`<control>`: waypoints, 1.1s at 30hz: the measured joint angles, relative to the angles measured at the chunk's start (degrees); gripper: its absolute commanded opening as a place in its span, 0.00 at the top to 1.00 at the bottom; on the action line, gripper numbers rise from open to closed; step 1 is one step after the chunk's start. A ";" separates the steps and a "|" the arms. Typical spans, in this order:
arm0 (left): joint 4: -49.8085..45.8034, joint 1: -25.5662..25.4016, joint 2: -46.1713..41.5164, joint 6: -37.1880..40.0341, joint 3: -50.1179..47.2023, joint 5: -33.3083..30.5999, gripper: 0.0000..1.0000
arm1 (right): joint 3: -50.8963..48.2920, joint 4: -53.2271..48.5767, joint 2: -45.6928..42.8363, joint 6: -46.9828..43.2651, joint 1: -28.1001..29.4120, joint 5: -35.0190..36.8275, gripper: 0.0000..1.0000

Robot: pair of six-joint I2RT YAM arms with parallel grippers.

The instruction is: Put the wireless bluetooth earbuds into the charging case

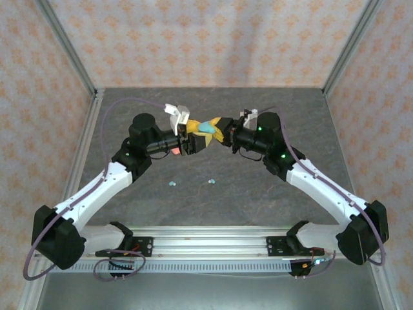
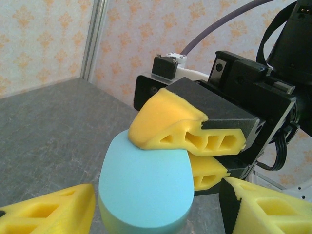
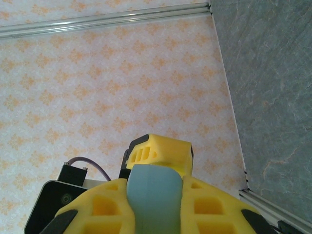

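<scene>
The light teal charging case (image 1: 208, 128) hangs in mid-air above the table's middle, between both arms. My right gripper (image 1: 224, 133) is shut on its far end; in the right wrist view the case (image 3: 155, 195) sits tight between the yellow fingers (image 3: 97, 209). My left gripper (image 1: 195, 140) straddles the near end, open. In the left wrist view the case (image 2: 146, 185) lies beside one fingertip (image 2: 58, 209), with bare table showing before the other (image 2: 263, 209). Two teal earbuds (image 1: 172, 183) (image 1: 211, 181) lie loose on the table, nearer the arm bases.
A small coral-red thing (image 1: 175, 150) lies on the grey table (image 1: 258, 194) under the left wrist; I cannot tell what it is. Patterned walls and metal posts (image 1: 80, 68) close in the table on three sides.
</scene>
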 measured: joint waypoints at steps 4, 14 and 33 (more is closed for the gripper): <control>0.07 0.00 0.68 0.00 0.00 0.66 0.36 | 0.02 0.02 0.00 0.02 0.00 0.00 0.92; 0.04 0.00 1.97 0.48 0.00 1.46 0.66 | 0.02 0.13 0.00 0.22 -0.02 0.02 0.93; -1.42 0.11 0.72 1.60 0.07 2.38 0.82 | 0.24 -0.55 -0.39 -4.66 -0.02 0.09 0.36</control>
